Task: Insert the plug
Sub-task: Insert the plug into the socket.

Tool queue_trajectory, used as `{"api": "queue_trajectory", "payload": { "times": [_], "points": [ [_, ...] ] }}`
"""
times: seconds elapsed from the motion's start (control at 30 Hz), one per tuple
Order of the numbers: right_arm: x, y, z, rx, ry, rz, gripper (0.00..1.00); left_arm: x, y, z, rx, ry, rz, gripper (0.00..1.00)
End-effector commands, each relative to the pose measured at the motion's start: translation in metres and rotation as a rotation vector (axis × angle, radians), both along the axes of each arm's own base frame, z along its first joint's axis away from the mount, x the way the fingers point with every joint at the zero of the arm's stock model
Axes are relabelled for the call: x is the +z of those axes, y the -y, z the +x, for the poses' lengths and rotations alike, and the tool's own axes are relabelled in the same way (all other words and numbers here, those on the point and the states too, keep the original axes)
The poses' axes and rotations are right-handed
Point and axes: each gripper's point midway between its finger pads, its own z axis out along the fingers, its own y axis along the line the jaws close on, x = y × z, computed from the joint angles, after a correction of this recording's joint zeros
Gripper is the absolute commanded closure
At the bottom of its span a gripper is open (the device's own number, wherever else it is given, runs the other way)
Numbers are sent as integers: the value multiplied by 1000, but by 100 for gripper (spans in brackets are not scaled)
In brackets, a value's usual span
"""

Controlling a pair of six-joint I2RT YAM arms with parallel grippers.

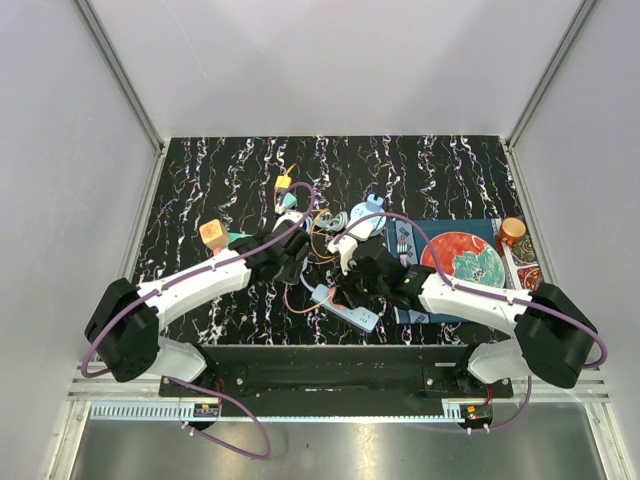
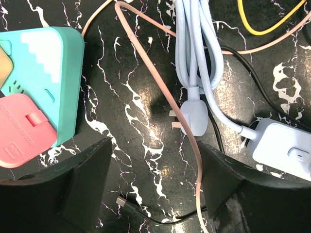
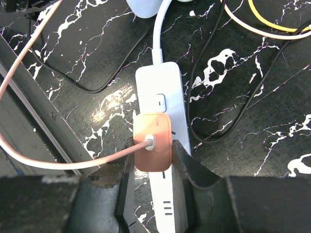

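My desk (image 1: 200,170) is black, veined with white marbling. Lying straight on it I see a white power strip (image 3: 170,82) near the front, a bundled pale blue cord (image 2: 197,43) beside it, and a pink cable (image 2: 162,92), a yellow cable (image 2: 257,32) and a black cable (image 3: 87,90) tangled mid-desk. A teal-and-pink block (image 2: 48,73) lies left; a blue mat (image 1: 440,226) covers the right.

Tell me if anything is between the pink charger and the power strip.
Nothing visible. The right gripper holds the pink charger above the white power strip; its pink cable trails off to the left.
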Motion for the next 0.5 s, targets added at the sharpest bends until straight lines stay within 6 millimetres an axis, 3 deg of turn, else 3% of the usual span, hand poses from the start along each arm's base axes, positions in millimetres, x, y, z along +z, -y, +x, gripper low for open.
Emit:
{"api": "queue_trajectory", "payload": {
  "times": [0.0, 0.3, 0.47],
  "points": [
    [-3, 0, -6, 12, -33, -47, 100, 26, 10, 13, -6, 74, -73, 26],
    [-34, 5, -21, -1, -117, -47, 98, 51, 11, 19, -5, 130, -126, 26],
    [-39, 7, -31, -30, -176, -22, 96, 64, 11, 23, 9, 168, -168, 26]
  ]
}}
